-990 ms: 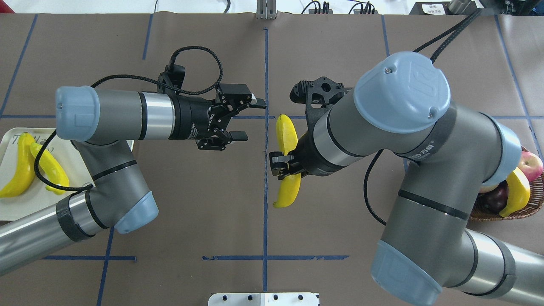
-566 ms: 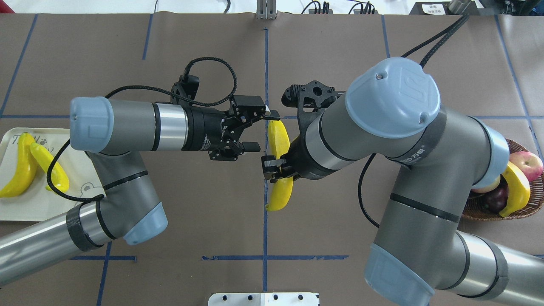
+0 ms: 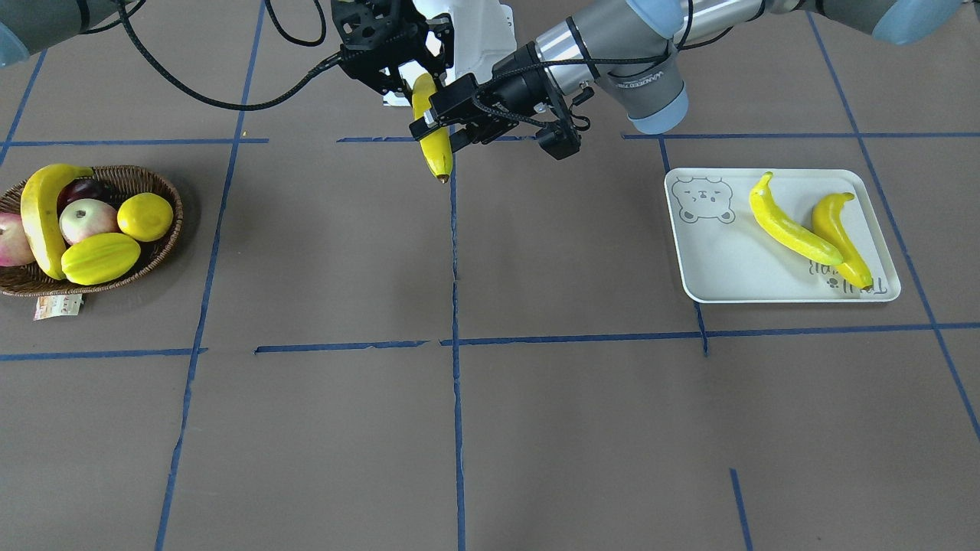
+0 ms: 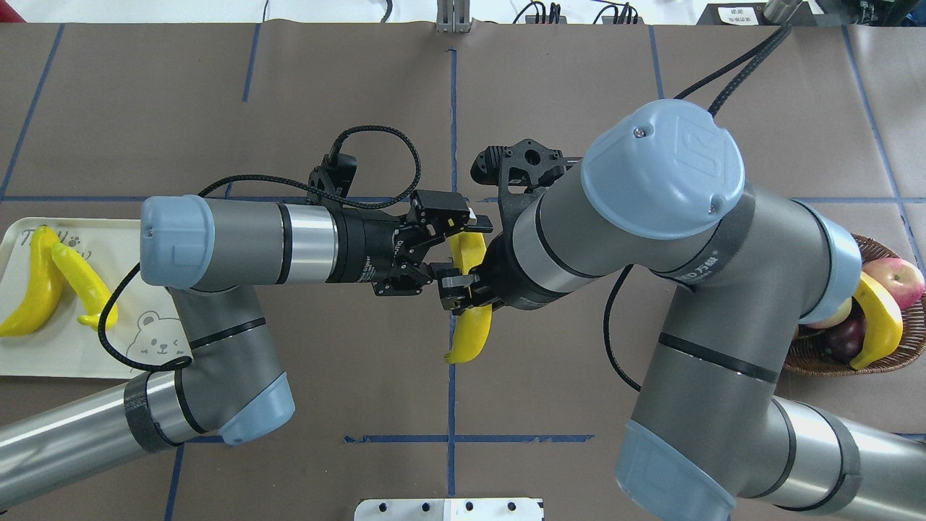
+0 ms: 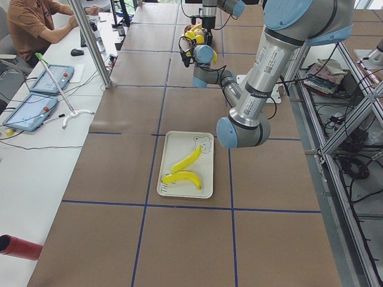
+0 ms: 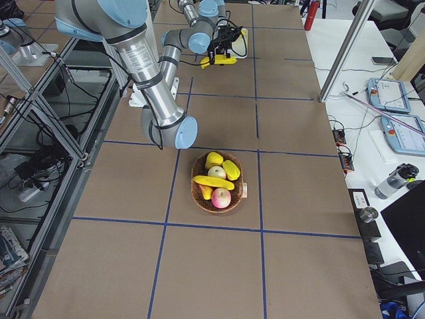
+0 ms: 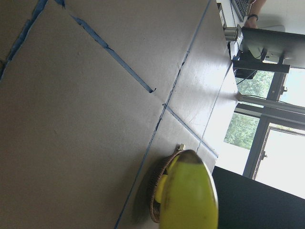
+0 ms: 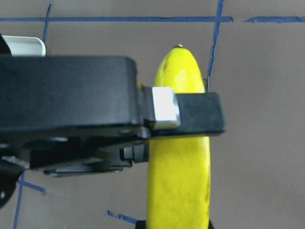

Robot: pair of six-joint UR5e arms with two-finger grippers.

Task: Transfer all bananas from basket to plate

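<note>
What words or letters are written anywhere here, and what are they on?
"UR": logo on the right arm's blue joint cap.
White print on that arm's band: too small to read.
Lettering on the plate: partly under the bananas, unreadable.
Print on the paper tag by the basket: too small.

Two bananas [image 3: 792, 229] on plate [image 3: 720, 260], one in basket [image 3: 164, 249] — fourth banana [image 3: 435, 145] aloft.

A robotics lab: a brown table [image 3: 582, 428] gridded in blue tape [image 3: 457, 428], an aluminium post [image 5: 91, 43], an operators' bench [image 5: 24, 170] holding tablets [image 5: 52, 78].
</note>
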